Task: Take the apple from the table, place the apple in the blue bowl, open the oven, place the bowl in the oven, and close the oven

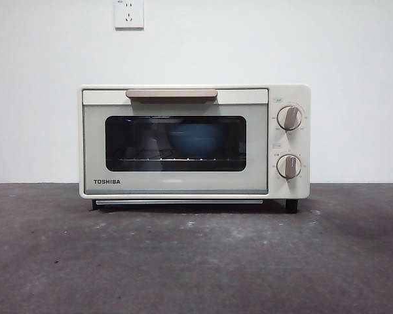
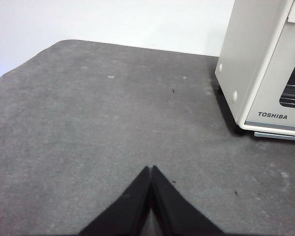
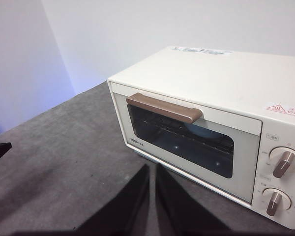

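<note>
Blue bowl [image 1: 196, 139] inside shut oven [image 1: 177, 186]

Table [image 1: 196, 261]: dark grey, matte, kinda mottled, pale specks scattered about. Only one thing sits directly on it: cream-white Toshiba oven [image 1: 183, 183], at 12 o'clock from front camera, far side of surface, close to white wall. Door shut, oven on small dark feet, shadow under front edge. Front view: bare grey surface runs from 3 round through 6 to 9.
</note>
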Robot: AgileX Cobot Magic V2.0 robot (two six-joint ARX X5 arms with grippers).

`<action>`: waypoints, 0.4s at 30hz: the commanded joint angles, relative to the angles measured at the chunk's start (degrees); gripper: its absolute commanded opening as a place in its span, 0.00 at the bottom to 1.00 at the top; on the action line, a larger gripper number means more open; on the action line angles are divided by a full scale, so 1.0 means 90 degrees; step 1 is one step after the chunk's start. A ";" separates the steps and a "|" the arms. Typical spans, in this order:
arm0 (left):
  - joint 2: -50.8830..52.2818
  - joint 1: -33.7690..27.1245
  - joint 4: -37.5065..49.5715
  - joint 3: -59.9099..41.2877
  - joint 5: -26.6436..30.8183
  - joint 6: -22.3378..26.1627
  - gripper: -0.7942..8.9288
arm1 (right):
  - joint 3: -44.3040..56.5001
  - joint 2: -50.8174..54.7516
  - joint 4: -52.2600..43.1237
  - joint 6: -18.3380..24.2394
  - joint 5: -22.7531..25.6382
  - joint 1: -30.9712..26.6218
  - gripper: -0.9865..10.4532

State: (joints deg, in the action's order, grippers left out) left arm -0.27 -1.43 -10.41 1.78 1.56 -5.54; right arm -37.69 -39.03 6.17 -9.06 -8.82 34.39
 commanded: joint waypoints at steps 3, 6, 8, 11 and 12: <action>0.0010 -0.0012 -0.0024 -0.0153 0.0005 -0.0061 0.09 | -0.0017 -0.0019 -0.0066 -0.0044 0.0012 0.0039 0.09; 0.0010 -0.0010 -0.0022 -0.0153 0.0005 -0.0061 0.09 | -0.0017 -0.0019 -0.0066 -0.0044 0.0012 0.0039 0.09; 0.0010 -0.0012 -0.0024 -0.0153 0.0002 -0.0061 0.09 | -0.0017 -0.0019 -0.0066 -0.0044 0.0010 0.0039 0.09; 0.0010 -0.0012 -0.0022 -0.0153 0.0002 -0.0061 0.09 | -0.0017 -0.0002 -0.0053 -0.0044 0.0015 0.0039 0.09; 0.0010 -0.0012 -0.0022 -0.0153 0.0002 -0.0061 0.09 | -0.0017 0.0053 -0.0019 -0.0015 0.0012 0.0015 0.09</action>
State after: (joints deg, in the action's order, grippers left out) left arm -0.27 -1.43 -10.41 1.78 1.56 -5.56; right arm -37.69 -38.83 6.33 -9.02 -8.80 34.30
